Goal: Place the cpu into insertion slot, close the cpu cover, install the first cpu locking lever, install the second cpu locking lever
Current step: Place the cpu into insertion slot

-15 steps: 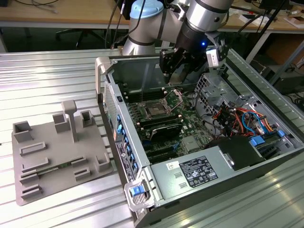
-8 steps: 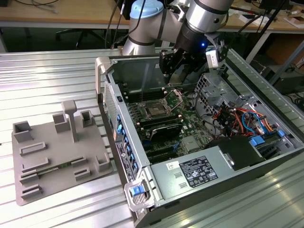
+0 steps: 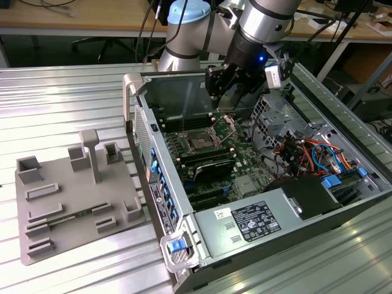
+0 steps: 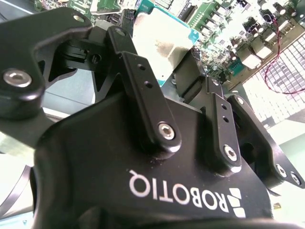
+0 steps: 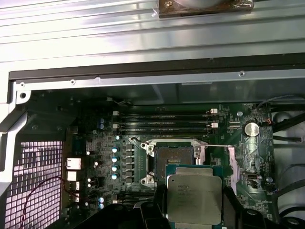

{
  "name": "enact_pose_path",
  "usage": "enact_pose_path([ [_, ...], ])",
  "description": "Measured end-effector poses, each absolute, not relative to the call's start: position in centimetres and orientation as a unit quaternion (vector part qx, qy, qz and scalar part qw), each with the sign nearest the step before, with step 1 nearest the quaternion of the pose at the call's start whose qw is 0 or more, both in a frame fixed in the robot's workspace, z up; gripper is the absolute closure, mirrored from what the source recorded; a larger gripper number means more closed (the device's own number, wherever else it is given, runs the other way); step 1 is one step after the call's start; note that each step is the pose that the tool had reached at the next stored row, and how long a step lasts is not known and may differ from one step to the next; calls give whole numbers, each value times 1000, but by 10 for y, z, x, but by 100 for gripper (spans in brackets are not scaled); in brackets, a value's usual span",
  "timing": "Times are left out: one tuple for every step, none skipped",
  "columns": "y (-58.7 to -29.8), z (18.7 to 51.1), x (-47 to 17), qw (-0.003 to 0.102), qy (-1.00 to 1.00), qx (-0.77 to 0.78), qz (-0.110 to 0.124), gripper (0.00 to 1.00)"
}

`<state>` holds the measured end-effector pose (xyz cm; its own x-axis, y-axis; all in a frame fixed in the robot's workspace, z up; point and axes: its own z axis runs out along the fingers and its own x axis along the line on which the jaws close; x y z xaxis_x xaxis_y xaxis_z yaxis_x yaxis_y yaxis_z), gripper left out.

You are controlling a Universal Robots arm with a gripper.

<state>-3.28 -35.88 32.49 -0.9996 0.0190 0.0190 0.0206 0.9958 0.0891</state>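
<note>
Ribbed metal tabletop (image 3: pixel 61 92) carries an open computer case (image 3: pixel 160 177). Over its green motherboard (image 5: pixel 95 143) the arm's black jaws hang, clamped on the cpu (image 5: pixel 194 198) by its edges, silvery top showing. Just ahead of and below the jaws, the insertion slot (image 5: pixel 172 160) lies bare, with the cpu cover (image 3: pixel 228 125) tilted up beside it.

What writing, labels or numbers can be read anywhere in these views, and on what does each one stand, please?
On the pincer, shut on the cpu: a white maker's logo across its black body, upside down in the second wrist view.
On the cpu's metal top: faint engraved lines, too small to read.
On the white label on the silver metal box: print and symbols too small to read.
</note>
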Motion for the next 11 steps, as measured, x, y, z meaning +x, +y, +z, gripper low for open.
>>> enact_pose_path([
  [-359,325,-33,9,-999,-10,-45,45],
  [-359,324,-33,9,-999,-10,-45,45],
  [-359,324,-33,9,-999,-10,-45,45],
  [-359,324,-33,9,-999,-10,-45,45],
  [-359,324,-33,9,-999,-10,-45,45],
  [-359,324,-33,9,-999,-10,-45,45],
  [-359,324,-33,9,-999,-10,-45,45],
  [-359,324,-33,9,-999,-10,-45,45],
  [-359,323,-33,9,-999,-10,-45,45],
  [-359,323,-33,9,-999,-10,-45,45],
  [-359,323,-33,9,-999,-10,-45,45],
])
